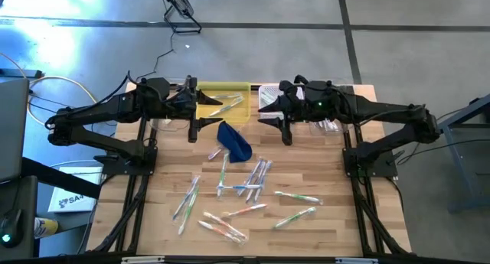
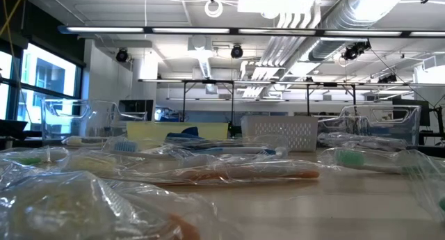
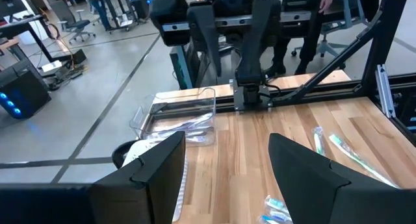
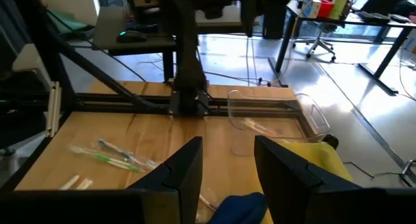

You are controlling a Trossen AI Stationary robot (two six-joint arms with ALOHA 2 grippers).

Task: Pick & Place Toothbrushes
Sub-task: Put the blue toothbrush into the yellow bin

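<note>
Thin plastic-wrapped toothbrushes (image 1: 253, 178) scattered across wooden counter (image 1: 329, 226), dark blue pouch (image 1: 234, 139) and yellow tray (image 1: 223, 102) behind them, left tool (image 1: 200, 125) and right tool (image 1: 278, 128) both released, hovering near back edge.

Light comes from ceiling lamps (image 2: 208, 7), bright and white, and the low view is pale near them. The floor (image 1: 92, 30) shows strong glare behind the left gripper (image 1: 204, 117). The table (image 1: 321, 233) is evenly lit, with soft shadows under both arms. In the low view the nearest wrapped toothbrushes (image 2: 83, 198) are out of focus.
</note>
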